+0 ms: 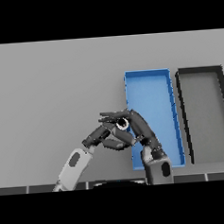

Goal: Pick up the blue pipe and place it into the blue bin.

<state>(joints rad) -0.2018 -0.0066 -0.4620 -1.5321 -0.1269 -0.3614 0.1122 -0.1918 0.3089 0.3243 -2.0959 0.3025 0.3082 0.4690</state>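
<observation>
Beside the rectangular blue bin point(150, 90), right hand point(138, 124) fingers curled round round-ended pipe point(122, 124), left hand point(103, 133) fingers curled.

No lettering showing anywhere, nothing readable on the blue bin point(150, 90), no label or number appearing on the dark bin point(200, 72) just beside it

surface: plain grey table point(46, 90) | light: even, soft | beyond table: dark floor with pale lines at the near edge
</observation>
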